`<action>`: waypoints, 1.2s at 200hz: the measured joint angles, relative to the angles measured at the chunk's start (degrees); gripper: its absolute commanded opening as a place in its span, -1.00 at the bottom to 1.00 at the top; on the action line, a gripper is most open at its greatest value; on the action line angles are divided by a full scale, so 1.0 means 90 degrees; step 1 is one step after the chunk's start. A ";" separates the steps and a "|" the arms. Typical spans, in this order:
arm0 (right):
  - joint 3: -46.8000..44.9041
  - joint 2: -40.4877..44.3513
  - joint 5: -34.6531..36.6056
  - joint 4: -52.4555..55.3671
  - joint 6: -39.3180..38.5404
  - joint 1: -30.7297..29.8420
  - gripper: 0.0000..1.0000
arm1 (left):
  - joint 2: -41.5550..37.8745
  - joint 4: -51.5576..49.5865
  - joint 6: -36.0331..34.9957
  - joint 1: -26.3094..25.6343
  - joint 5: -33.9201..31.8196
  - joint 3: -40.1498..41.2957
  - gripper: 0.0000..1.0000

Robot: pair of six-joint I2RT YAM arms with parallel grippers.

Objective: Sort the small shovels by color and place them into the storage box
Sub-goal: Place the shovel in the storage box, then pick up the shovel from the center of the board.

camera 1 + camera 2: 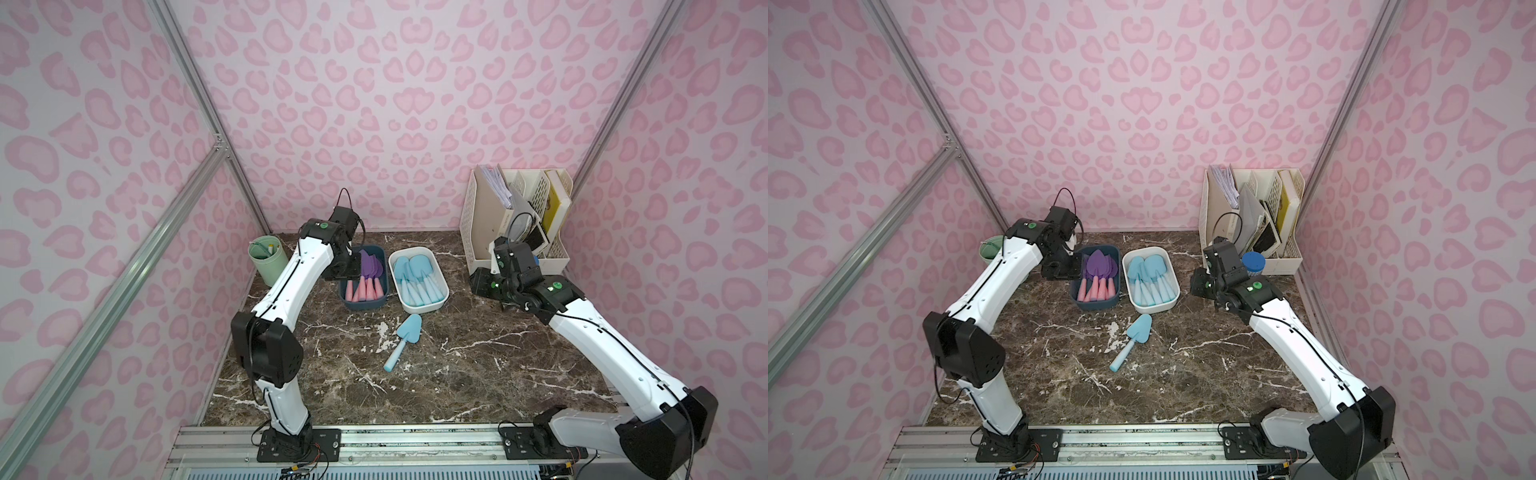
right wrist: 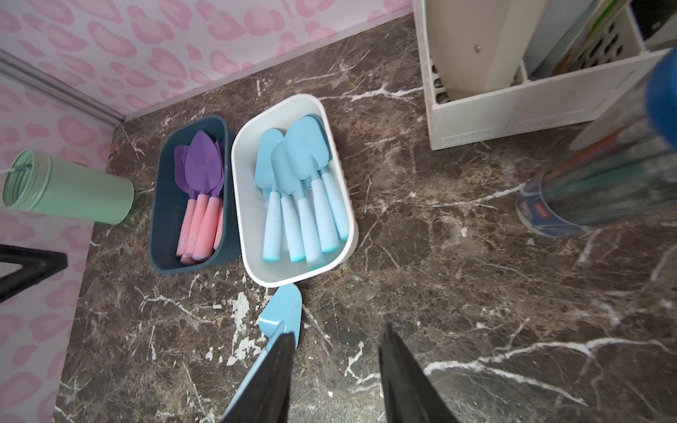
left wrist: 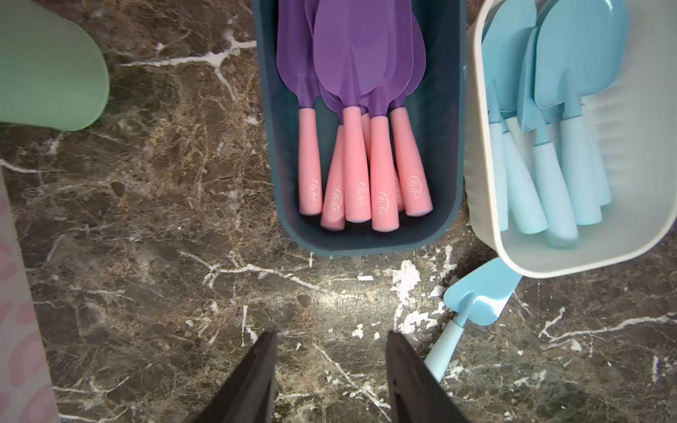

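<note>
Status check, left to right.

- Green cup [image 1: 268, 259] at the far left edge of the table [image 1: 457, 374]: not part of the sort.
- Left gripper [image 3: 331, 337]: hovers over the near-left side of the dark blue box [image 1: 365, 306]. In the left wrist view the jaws stand moderately apart with only bare marble between them. Nothing is held.
- Dark blue box: holds the purple shovels [image 1: 370, 268], blades toward the back wall and pink handles toward the robot, stacked loosely. No purple shovel shows anywhere on the table, so this colour looks finished.
- White box [image 1: 428, 308]: just beside the dark blue one, on its right. It holds several light blue shovels [image 1: 415, 276], laid the same way. No colours are mixed in either box.
- Loose light blue shovel [image 1: 403, 341]: lies flat on the table in front of the white box, blade tip near its front wall, handle pointing toward the robot. It is the only shovel seen outside a box.
- Right gripper [image 2: 337, 335]: raised near the file organizer [image 1: 478, 232], well apart from the loose shovel. Jaws partly apart, empty.

Judgement: the sort is nearly complete. One light blue shovel remains to go into the white box.
</note>
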State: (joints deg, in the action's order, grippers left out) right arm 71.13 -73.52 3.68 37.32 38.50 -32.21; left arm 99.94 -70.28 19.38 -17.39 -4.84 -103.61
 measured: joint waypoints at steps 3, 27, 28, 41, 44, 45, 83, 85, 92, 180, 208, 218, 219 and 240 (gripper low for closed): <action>0.0010 -0.0039 0.0005 -0.0019 0.0066 -0.0114 -0.13 | -0.0160 0.0007 0.0002 0.0002 -0.0029 0.0129 0.06; 0.0068 -0.0304 0.0163 -0.0104 0.0398 -0.0772 -0.13 | -0.1224 0.0182 0.0053 0.0063 -0.0284 0.1035 0.07; 0.0068 -0.0316 0.0165 -0.0114 0.0415 -0.0799 -0.13 | -0.1258 0.0185 0.0058 0.0068 -0.0291 0.1064 0.07; 0.0073 -0.0442 0.0223 -0.0204 0.0634 -0.1095 -0.12 | -0.1758 0.0228 0.0172 0.0102 -0.0444 0.1528 0.07; 0.0073 -0.0474 0.0245 -0.0226 0.0709 -0.1188 -0.12 | -0.1843 0.0240 0.0172 0.0104 -0.0474 0.1613 0.07; 0.0073 -0.0478 0.0253 -0.0233 0.0726 -0.1209 -0.12 | -0.1894 0.0243 0.0172 0.0109 -0.0493 0.1661 0.07; -0.0223 -0.0685 0.0471 -0.0741 0.1588 -0.2042 -0.11 | -0.3111 0.0420 0.0359 0.0134 -0.0857 0.2832 0.08; -0.0250 -0.0692 0.0483 -0.0770 0.1632 -0.2081 -0.10 | -0.3147 0.0425 0.0362 0.0134 -0.0869 0.2866 0.09; -0.0362 -0.0733 0.0508 -0.0894 0.1841 -0.2227 -0.10 | -0.3293 0.0430 0.0384 0.0143 -0.0920 0.3002 0.09; -0.0576 -0.1770 0.0685 -0.1443 0.3920 -0.3291 -0.05 | -0.4024 0.0488 0.0692 0.0199 -0.1197 0.3827 0.13; -0.0571 -0.2030 0.0685 -0.1515 0.4282 -0.3378 -0.04 | -0.4063 0.0532 0.0731 0.0211 -0.1209 0.3963 0.14; -0.0571 -0.2113 0.0680 -0.1540 0.4401 -0.3385 -0.04 | -0.4073 0.0563 0.0741 0.0223 -0.1214 0.3995 0.14; -0.0571 -0.2120 0.0678 -0.1545 0.4410 -0.3385 -0.04 | -0.4075 0.0566 0.0741 0.0223 -0.1214 0.3997 0.14; -0.0537 -0.2271 0.0668 -0.1615 0.4554 -0.3402 -0.03 | -0.4107 0.0622 0.0792 0.0228 -0.1217 0.4063 0.15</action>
State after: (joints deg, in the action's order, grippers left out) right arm 66.30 -93.95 9.69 22.79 79.48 -62.83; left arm 62.98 -64.69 26.50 -15.33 -15.79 -67.05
